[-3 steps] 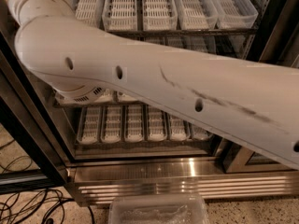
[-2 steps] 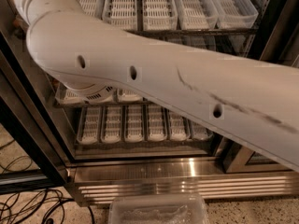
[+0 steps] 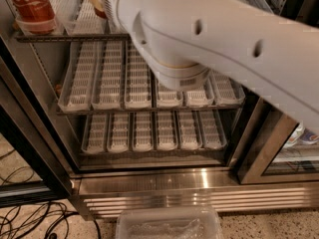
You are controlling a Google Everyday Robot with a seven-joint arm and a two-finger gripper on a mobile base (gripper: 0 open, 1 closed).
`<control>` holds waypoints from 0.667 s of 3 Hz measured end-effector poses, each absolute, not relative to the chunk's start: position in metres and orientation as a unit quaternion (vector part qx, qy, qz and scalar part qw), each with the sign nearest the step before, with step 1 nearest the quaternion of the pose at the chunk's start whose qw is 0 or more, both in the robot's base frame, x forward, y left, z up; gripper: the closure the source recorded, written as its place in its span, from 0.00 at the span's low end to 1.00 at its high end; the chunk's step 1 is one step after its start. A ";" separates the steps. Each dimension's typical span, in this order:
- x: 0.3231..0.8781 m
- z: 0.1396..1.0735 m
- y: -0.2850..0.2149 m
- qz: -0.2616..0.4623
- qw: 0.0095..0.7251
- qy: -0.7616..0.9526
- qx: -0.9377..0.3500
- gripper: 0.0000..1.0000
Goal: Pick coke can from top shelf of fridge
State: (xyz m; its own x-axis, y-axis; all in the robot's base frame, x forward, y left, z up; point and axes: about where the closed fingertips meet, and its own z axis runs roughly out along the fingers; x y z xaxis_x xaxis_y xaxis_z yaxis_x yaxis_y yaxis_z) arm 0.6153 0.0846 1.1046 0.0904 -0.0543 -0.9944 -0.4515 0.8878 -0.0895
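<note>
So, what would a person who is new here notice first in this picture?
First the thick white arm, which crosses the picture from the upper left to the right edge, in front of the fridge; its end effector is not in view, beyond the top edge. Then the red coke can, upright at the left end of the top shelf, above rows of white slotted trays.

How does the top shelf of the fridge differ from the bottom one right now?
The top shelf carries the coke can at its left; the bottom shelf shows only trays. The arm crosses the top shelf, not the bottom shelf. Both have white slotted trays. The hand is out of view.
</note>
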 end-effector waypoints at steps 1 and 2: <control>0.619 1.100 0.071 0.136 0.701 0.670 -0.202 1.00; 0.619 1.100 0.071 0.136 0.702 0.670 -0.202 1.00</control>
